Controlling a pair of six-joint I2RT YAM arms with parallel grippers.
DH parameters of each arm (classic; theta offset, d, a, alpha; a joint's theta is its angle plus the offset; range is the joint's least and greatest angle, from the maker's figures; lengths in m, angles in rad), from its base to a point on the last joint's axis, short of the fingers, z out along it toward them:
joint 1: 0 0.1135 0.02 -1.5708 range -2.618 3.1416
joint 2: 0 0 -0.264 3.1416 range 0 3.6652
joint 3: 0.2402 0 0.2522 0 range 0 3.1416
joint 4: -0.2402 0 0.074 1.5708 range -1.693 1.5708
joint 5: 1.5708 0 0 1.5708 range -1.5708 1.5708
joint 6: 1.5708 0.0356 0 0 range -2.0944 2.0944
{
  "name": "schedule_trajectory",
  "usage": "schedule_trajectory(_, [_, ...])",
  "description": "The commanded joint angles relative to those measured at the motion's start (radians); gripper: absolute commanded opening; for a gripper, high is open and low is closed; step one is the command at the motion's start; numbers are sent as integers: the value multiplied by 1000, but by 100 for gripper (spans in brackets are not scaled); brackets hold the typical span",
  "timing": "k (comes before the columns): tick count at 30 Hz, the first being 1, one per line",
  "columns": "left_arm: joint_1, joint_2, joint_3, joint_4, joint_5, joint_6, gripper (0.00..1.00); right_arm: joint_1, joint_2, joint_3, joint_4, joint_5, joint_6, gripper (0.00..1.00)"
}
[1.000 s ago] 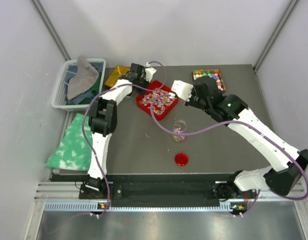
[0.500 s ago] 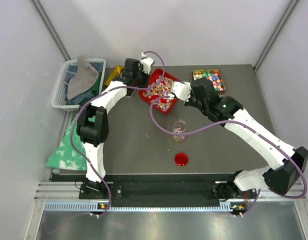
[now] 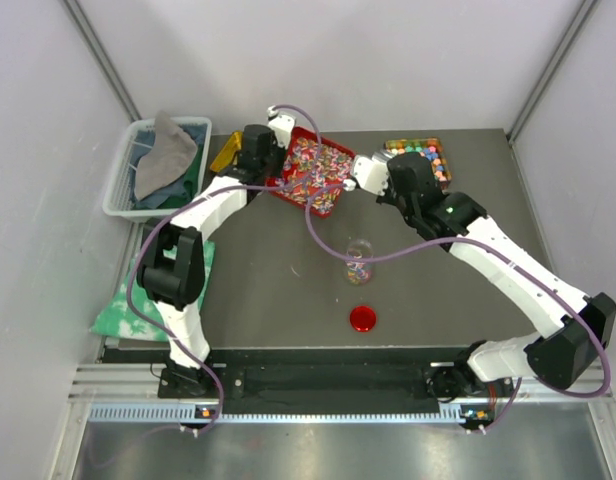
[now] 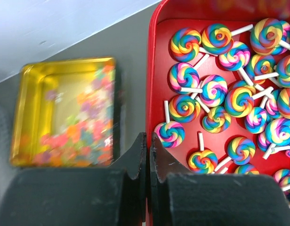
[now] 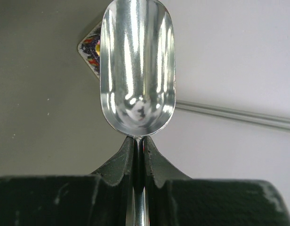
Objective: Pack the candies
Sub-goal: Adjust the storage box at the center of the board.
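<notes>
Far middle of the worktop (image 3: 278, 270): a red tray (image 4: 154, 70) full of rainbow swirl lollipops (image 4: 229, 94), pinched at its left rim by the closed left gripper (image 4: 148, 143). Just left of it, a yellow tray (image 4: 28, 117) of blurred orange and pink gummy bits (image 4: 74, 127). Right gripper (image 5: 139, 148) clamped tight on the handle of a shiny metal scoop (image 5: 137, 70), bowl empty, between the red tray and a box (image 3: 390, 145) of round pastel balls (image 3: 428, 158). Nearer the arms, an open clear jar (image 3: 359, 245) with a few candies at the bottom; red round lid (image 3: 364, 319) flat on the worktop just in front. Far left, a basket (image 3: 116, 195) with a grey cloth (image 3: 166, 150).
</notes>
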Motion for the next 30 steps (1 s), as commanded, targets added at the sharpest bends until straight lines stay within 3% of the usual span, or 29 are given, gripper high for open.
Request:
schedule_trajectory(1, [-41,-74,-41,285,-221,77,0,-10,5,72,51,28,8,0])
schedule_trajectory(4, [-67,-77,-90,378,-294,141,0,-10,16,74,54,32,0,0])
schedule_trajectory(6, [-67,-82,-99,375,-265,127,0,-10,20,78,53,35,0,0])
schedule_trajectory(16, [-97,-77,-116,455,-413,190,0,-9,28,80,50,40,8,0])
schedule_trajectory(19, [-99,-76,-112,438,-395,195,0,-10,26,74,47,42,11,0])
schedule_trajectory(21, [-94,-77,-104,405,-348,174,0,-10,25,71,40,37,14,0])
schedule_trajectory(22, [-87,-86,-97,374,-255,146,0,-10,23,68,42,39,14,0])
schedule_trajectory(28, [-82,-82,-61,254,-128,103,0,-9,14,72,7,3,14,0])
schedule_trajectory(30, [-29,-94,-46,195,183,37,0,-10,13,72,-6,-10,14,0])
